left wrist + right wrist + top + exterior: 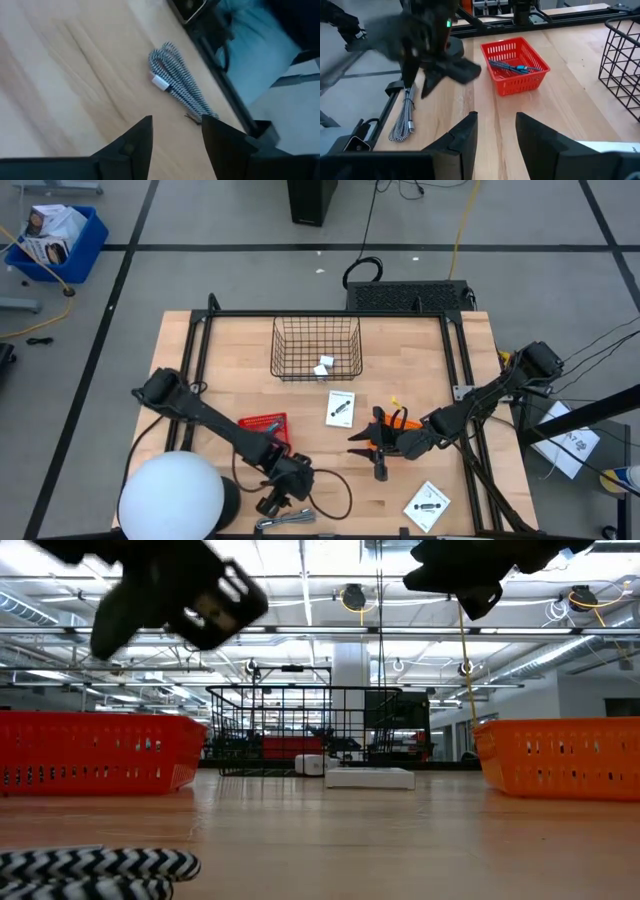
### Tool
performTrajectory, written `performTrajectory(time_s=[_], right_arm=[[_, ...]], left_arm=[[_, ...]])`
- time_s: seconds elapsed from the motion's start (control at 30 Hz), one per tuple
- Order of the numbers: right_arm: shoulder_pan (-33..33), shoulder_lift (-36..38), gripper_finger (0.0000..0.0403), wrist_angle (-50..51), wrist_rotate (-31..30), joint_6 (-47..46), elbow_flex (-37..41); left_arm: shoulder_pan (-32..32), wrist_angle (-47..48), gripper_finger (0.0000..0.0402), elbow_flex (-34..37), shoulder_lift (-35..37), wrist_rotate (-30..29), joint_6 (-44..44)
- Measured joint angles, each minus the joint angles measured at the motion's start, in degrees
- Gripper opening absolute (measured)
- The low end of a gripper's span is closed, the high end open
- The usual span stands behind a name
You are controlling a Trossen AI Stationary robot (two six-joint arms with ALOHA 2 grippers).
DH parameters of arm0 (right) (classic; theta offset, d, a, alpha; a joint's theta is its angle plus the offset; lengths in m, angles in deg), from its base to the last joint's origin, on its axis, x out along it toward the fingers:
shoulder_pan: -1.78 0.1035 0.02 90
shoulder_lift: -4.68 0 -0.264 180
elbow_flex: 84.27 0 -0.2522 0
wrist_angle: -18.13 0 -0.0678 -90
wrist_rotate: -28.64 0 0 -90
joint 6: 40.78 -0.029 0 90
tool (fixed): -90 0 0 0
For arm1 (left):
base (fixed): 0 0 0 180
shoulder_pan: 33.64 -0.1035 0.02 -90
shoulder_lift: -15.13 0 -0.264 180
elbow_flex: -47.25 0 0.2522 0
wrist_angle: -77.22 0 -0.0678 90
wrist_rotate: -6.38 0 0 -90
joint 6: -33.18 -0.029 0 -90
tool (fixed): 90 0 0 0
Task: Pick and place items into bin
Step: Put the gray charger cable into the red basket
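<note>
Entry, mid-task.

**Left arm.** My left gripper (177, 121) hangs over the near edge of the surface (230, 370), just short of the braided cable bundle (175, 80). The fingers stand apart with only bare wood between them; they hold nothing. The bundle lies flat, folded into a long hank with a white tag on one side, close to the edge rail. The wrist is pointed along it, I judge so that the fingers can straddle its narrow width rather than its length.

**Right arm.** My right gripper (496, 116) waits above mid-surface, beside the small orange basket (402, 420). Its fingers are parted and empty. Held there it stays out of the left arm's path.

**Items.**
- Two white cubes (323, 366) already lie inside the wire bin (316, 322) at the far side.
- One white card (340, 408) lies just in front of the bin, outside it.
- A second card (428, 506) is well apart, near the front right corner.
- A red basket (520, 84) holding other cables sits between the left arm and the bin.

**Judgement.** Cubes done; cable bundle and both cards not yet binned. The bundle is limp, so a grip off its middle could let an end trail and snag the red basket on the way across.
</note>
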Motion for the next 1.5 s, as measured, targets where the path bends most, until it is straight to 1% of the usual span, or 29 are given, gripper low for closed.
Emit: performTrajectory(time_s=[0.13, 0.27, 0.43, 0.53, 0.63, 0.73, 0.8, 0.93, 1.3, 1.5], right_arm=[[0.0, 0.0, 0.0125, 0.0, 0.0, 0.0, 0.0], [0.0, 0.0, 0.0125, 0.0, 0.0, 0.0, 0.0], [0.0, 0.0, 0.0125, 0.0, 0.0, -0.2, 0.0], [0.0, 0.0, 0.0125, 0.0, -0.2, -1.5, 0.0], [0.0, 0.0, 0.0125, 0.0, -0.2, -1.7, 0.0], [0.0, 0.0, 0.0125, 0.0, -0.2, -1.6, 0.0], [0.0, 0.0, 0.0125, 0.0, -0.2, -1.6, 0.0], [0.0, 0.0, 0.0125, 0.2, -0.2, -1.5, 0.0], [0.0, 0.0, 0.0125, 0.5, -0.3, -1.5, -0.1], [0.0, 0.0, 0.0125, 0.4, -0.2, -1.4, -0.1]], left_arm=[[-0.1, -2.8, 0.0193, 0.0, -3.0, 1.2, 1.5], [0.1, -5.7, 0.0222, 0.0, -4.8, 2.2, 3.0], [0.4, -9.9, 0.025, 0.0, -4.7, 2.3, 5.6], [0.6, -10.1, 0.0259, 0.0, -4.7, 1.8, 7.0], [0.9, -10.1, 0.0262, 0.0, -5.2, 0.6, 7.3], [1.2, -9.8, 0.0262, 0.1, -6.3, -2.1, 7.9], [1.1, -12.1, 0.0262, 0.0, -7.3, -2.0, 9.0], [1.7, -12.5, 0.0262, 0.0, -8.4, -2.2, 10.2], [3.8, -13.3, 0.0262, 0.0, -8.9, -8.3, 13.0], [3.7, -13.6, 0.0262, 0.0, -9.2, -8.9, 15.1]])
